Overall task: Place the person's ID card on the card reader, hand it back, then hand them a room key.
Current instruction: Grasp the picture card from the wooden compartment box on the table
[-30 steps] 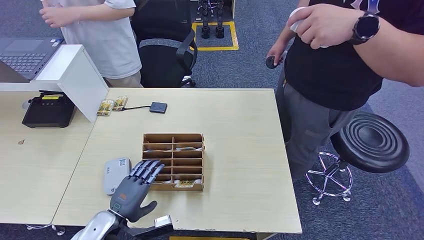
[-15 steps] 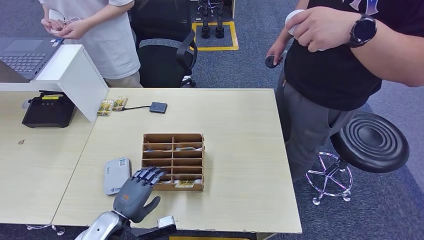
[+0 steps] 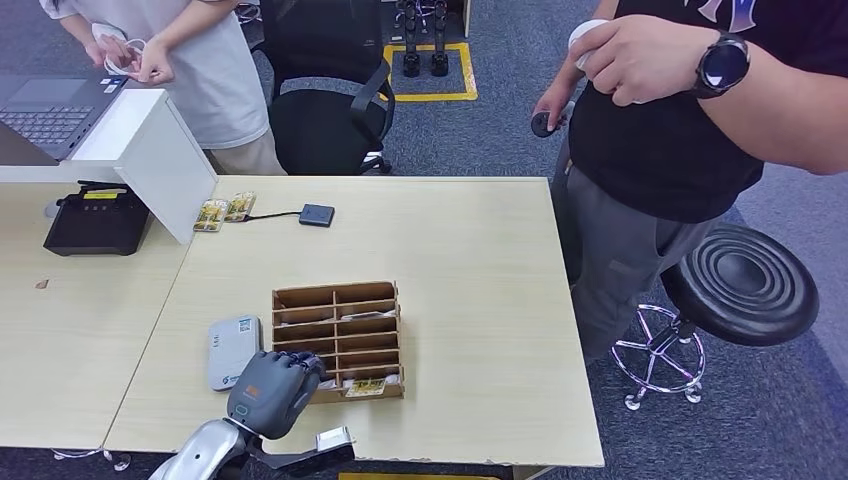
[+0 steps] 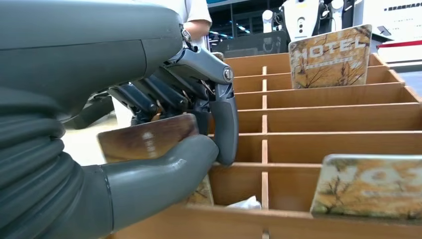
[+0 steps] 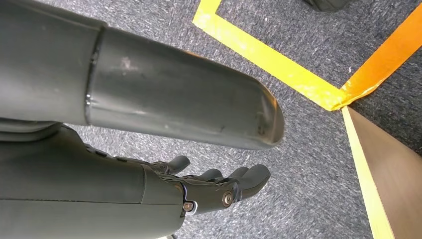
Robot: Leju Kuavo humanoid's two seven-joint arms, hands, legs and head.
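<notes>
Looks like the key step: left hand [image 3: 268,392] pinches a key card [image 4: 147,140] at the wooden rack [image 3: 340,339], 7 o'clock corner. Right hand [image 5: 219,186] hangs with fingers apart, holding nothing. Handover to the person [image 3: 690,110] not yet done.

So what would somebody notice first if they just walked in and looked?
Probably the robot's left hand at the near edge of the table, pinching a hotel key card at the wooden card rack. Next, the person in black standing by the table's right side beside a round black stool. A grey card reader lies just left of the rack.
</notes>
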